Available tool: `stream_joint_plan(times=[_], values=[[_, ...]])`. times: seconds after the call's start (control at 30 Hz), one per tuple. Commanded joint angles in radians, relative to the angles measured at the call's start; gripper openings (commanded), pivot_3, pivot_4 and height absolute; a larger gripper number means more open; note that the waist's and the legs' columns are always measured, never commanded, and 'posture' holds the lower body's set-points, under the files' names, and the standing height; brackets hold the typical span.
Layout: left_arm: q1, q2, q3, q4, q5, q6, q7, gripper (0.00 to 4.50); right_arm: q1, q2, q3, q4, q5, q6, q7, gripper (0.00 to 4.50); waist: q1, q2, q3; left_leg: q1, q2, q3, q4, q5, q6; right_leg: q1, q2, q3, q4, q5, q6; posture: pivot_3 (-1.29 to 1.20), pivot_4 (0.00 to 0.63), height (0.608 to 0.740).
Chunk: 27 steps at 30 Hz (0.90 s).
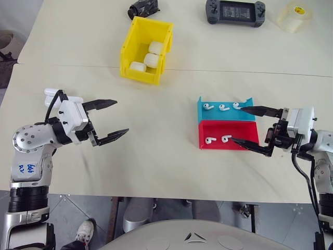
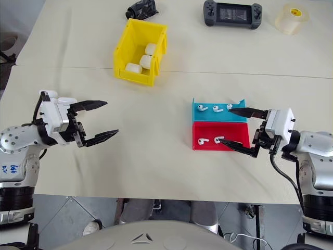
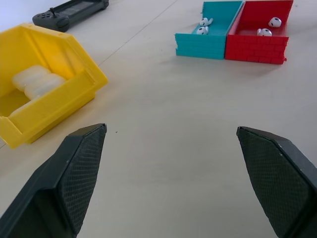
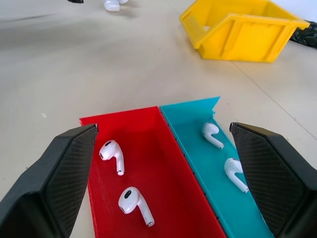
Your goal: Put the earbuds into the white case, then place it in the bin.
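Yellow bin (image 1: 136,49) beside game console (image 1: 235,12), tape roll (image 1: 294,16), both tools wide open, empty

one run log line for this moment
left hand: open, empty | right hand: open, at red tray | earbuds: in trays | bin: holds white cases

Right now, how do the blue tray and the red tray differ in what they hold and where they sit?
The blue tray holds three earbuds; the red tray holds two. The blue tray lies farther from the robot, on the side toward the yellow bin; the red tray lies nearer the robot. Both are small, open, side by side and touching, and the right gripper, fingers open, is level with them.
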Motion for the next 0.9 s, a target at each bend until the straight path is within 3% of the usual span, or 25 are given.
stream_joint_plan(times=[0.03, 0.23, 0.43, 0.63, 0.9], values=[[0.036, 0.011, 0.056, -0.049, -0.001, -0.004, 0.05, 4.48, -0.019, 0.016, 0.009, 0.002, 0.008, -0.023, 0.009, 4.5, 0.0, 0.0, 0.0, 0.0, 0.0, 0.0, 0.0, 0.0, 0.0, 0.0, 0.0, 0.0, 0.0, 0.0, 0.0, 0.0, 0.15, 0.74], [0.186, -0.052, 0.208, -0.188, -0.021, 0.116, 0.285, 4.48, -0.091, 0.083, 0.071, -0.052, 0.043, 0.007, -0.009, 4.5, -0.011, 0.0, 0.0, 0.0, 0.002, 0.0, 0.0, 0.0, 0.0, 0.0, 0.0, 0.0, 0.0, 0.0, 0.0, 0.0, 0.15, 0.74], [0.459, -0.22, 0.426, -0.39, 0.006, 0.275, 0.604, 4.48, -0.104, 0.177, 0.136, -0.083, 0.033, -0.031, -0.024, 4.5, -0.019, -0.001, 0.0, 0.0, 0.002, -0.001, 0.0, -0.001, -0.001, 0.001, 0.0, 0.0, -0.001, 0.0, 0.0, 0.0, 0.15, 0.74], [0.53, -0.294, 0.477, -0.498, -0.051, 0.415, 0.744, 4.48, -0.092, 0.198, 0.149, -0.078, 0.029, -0.08, -0.007, 4.5, 0.007, -0.001, 0.0, 0.001, 0.001, -0.005, 0.003, -0.001, -0.002, 0.004, 0.0, 0.0, -0.006, 0.0, 0.0, 0.0, 0.15, 0.74], [0.416, -0.166, 0.459, -0.596, -0.175, 0.8, 0.836, 4.48, -0.115, 0.184, 0.151, -0.044, 0.043, -0.078, 0.014, 4.5, 0.0, -0.001, 0.0, 0.001, 0.002, -0.005, 0.003, -0.002, -0.002, 0.002, 0.0, 0.002, -0.002, -0.001, -0.002, 0.0, 0.15, 0.74]])
